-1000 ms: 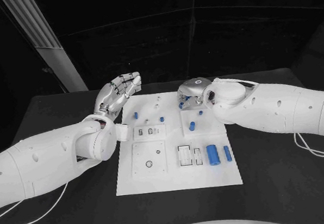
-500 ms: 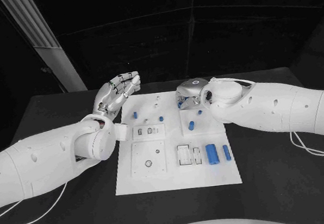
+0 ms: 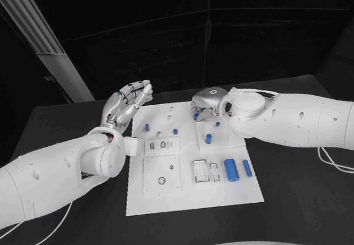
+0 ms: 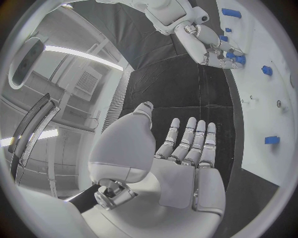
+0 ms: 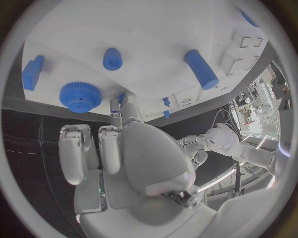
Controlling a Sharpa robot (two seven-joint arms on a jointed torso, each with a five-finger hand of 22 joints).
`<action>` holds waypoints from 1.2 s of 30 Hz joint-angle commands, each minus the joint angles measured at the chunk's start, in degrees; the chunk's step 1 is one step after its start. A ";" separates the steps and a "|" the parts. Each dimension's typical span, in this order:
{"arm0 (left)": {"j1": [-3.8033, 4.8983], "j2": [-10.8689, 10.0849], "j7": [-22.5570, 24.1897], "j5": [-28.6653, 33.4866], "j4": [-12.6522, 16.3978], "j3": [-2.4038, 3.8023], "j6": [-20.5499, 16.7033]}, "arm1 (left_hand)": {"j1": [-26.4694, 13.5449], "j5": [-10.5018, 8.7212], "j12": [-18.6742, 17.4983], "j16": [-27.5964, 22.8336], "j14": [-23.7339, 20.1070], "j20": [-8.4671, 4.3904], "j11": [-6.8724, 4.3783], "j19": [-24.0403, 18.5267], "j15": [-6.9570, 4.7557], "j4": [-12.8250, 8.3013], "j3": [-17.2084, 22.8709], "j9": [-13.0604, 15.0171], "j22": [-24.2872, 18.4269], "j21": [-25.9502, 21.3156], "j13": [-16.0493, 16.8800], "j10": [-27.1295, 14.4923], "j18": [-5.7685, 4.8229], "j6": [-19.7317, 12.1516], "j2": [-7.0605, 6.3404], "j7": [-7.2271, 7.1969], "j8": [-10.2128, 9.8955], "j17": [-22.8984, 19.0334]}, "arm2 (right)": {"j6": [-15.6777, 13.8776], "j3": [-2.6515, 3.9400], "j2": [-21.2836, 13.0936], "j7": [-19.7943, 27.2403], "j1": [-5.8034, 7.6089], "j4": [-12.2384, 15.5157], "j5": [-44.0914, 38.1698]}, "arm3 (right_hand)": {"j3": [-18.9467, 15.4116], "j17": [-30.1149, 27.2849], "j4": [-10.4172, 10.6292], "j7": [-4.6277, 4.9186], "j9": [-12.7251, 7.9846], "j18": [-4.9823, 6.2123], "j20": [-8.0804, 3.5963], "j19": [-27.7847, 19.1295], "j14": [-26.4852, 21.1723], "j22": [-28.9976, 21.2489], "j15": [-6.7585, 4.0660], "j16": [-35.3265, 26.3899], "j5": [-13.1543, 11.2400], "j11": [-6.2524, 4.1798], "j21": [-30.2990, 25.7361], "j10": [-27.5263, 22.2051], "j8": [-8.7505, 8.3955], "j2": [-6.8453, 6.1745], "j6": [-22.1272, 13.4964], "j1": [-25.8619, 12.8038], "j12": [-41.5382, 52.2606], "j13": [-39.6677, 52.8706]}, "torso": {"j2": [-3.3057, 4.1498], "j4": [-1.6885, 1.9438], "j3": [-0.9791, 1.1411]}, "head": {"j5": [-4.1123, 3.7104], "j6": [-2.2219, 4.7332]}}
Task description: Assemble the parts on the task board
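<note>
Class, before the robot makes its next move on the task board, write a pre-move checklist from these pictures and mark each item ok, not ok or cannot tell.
1. Left hand free: ok. It is open, fingers apart, holding nothing, beside the task board's far left corner.
2. Right hand over the work area: ok. It is above the board's far edge.
3. Right hand holds a part: cannot tell. Its fingers curl in near the blue gear, but no grip shows.
4. Loose parts within reach: ok. The large blue cylinder and the smaller blue cylinder lie on the board.
5. Hands apart from each other: ok.
</note>
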 commanded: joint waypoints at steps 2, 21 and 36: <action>0.12 -0.06 17.63 -0.39 -0.01 0.04 0.40 | -0.06 0.25 0.18 0.13 0.09 0.16 0.05 -0.20 0.04 0.11 0.29 -0.08 -0.02 0.22 0.09 -0.20 1.04 0.22 0.45 8.48 0.28 0.05 | -9.58 0.06 -1.00 2.90 0.15 1.61 0.50 | -0.11 6.91 0.45 0.42 0.12 -0.43 -0.33 5.84 4.86 15.09 -0.10 0.14 0.38 0.07 0.18 0.81 -0.61 1.14 0.88 0.64 -0.75 -0.04 | -0.07 -0.01 -0.03 | 0.37 0.49; 0.10 0.55 17.61 -0.39 -0.68 0.05 0.76 | -0.03 0.29 0.22 0.14 0.10 0.17 0.05 -0.26 0.04 0.11 0.28 -0.08 -0.07 0.20 0.09 -0.19 1.04 0.25 0.51 8.48 0.30 0.06 | -15.09 3.71 3.20 8.09 0.21 -3.27 1.70 | -0.33 7.21 1.28 0.73 -0.06 -0.43 -0.02 5.84 4.91 15.09 0.24 0.20 0.39 0.48 0.18 1.91 -1.46 1.04 1.47 1.16 -2.80 -0.05 | 0.14 0.19 -0.02 | 1.77 2.40; 0.13 0.53 17.58 -0.39 -0.40 0.05 0.72 | -0.03 0.29 0.22 0.14 0.10 0.17 0.05 -0.26 0.04 0.11 0.28 -0.08 -0.07 0.20 0.09 -0.19 1.04 0.25 0.51 8.48 0.30 0.06 | -9.14 3.78 9.10 8.75 0.16 -10.86 1.94 | -0.27 7.29 1.61 0.77 -0.18 -0.43 0.15 5.84 4.91 15.09 0.31 0.23 0.39 0.55 0.18 1.97 -2.24 1.10 1.37 1.79 -4.27 -0.05 | 0.47 0.57 -0.03 | 2.83 2.21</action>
